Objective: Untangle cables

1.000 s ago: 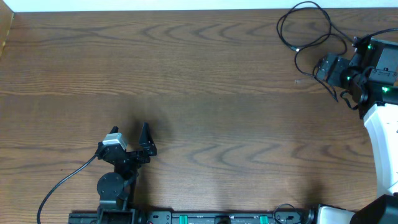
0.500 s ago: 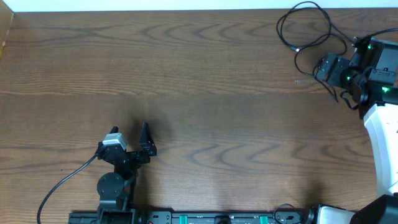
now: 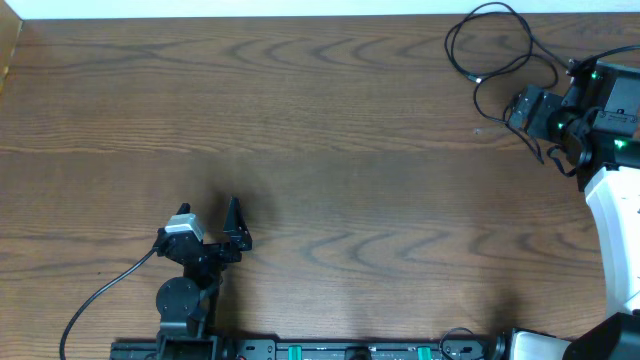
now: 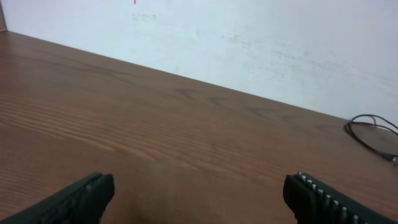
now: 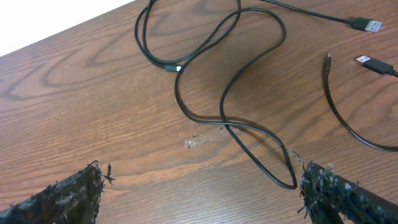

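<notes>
Thin black cables (image 3: 490, 50) lie looped at the table's far right corner; they also show in the right wrist view (image 5: 230, 93), with plug ends (image 5: 367, 26) lying loose at the upper right. A bend of one cable (image 5: 283, 171) lies just by the right finger. My right gripper (image 5: 199, 193) is open and empty, high over the table beside the loops; in the overhead view it sits at the right edge (image 3: 525, 108). My left gripper (image 4: 199, 196) is open and empty near the front left (image 3: 235, 225), far from the cables. A cable loop (image 4: 370, 134) shows far off in the left wrist view. No white cable is in view.
A small clear scrap (image 5: 202, 140) lies on the wood near the cables. A white wall (image 4: 249, 43) runs along the table's far edge. The left arm's own thick black wire (image 3: 100, 295) trails off at the front left.
</notes>
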